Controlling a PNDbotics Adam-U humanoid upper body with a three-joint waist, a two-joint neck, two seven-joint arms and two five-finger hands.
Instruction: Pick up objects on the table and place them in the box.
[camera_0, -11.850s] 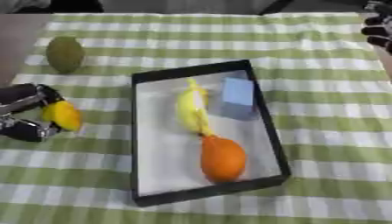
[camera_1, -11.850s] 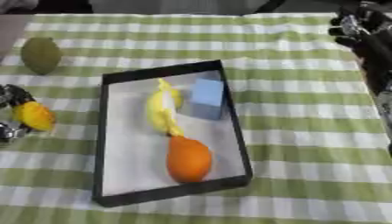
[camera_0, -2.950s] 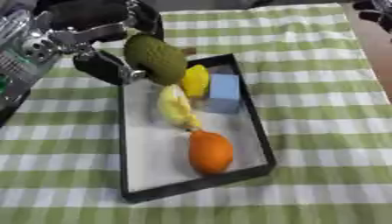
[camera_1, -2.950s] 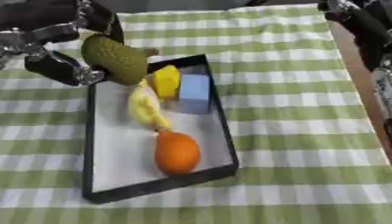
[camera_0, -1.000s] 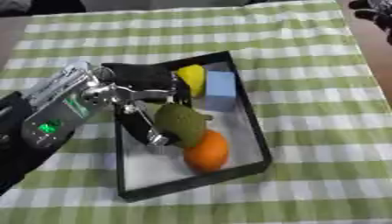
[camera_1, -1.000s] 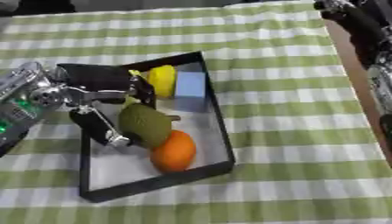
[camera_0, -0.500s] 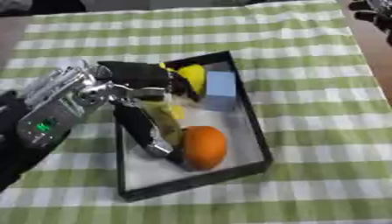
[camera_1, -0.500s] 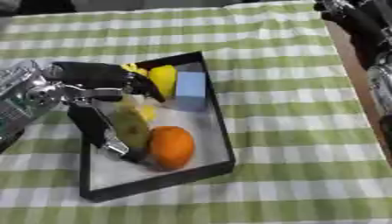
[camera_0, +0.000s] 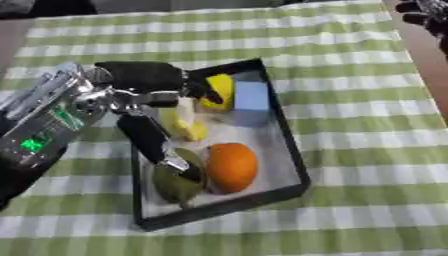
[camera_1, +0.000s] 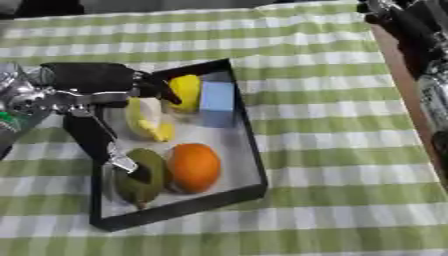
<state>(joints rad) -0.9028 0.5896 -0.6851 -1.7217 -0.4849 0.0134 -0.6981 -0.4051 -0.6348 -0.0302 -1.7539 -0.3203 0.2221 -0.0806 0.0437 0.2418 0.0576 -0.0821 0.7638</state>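
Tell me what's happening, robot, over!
Left hand open over the box, thumb on the green fruit. Orange, banana, lemon, blue block inside. Right hand parked top right.

Even, fairly bright light from above, no harsh glare; cloth (camera_0: 350, 125) checks read clean w/ soft contrast. Shadows short & diffuse: a faint one inside the box (camera_0: 284, 130) along its right wall, darker under the left hand (camera_0: 140, 95). Whole pic is soft (motion blur, most on the left hand & arm), edges of the fruit smeared. Right arm (camera_1: 420, 45) at the far right edge dark, blurred, detail lost
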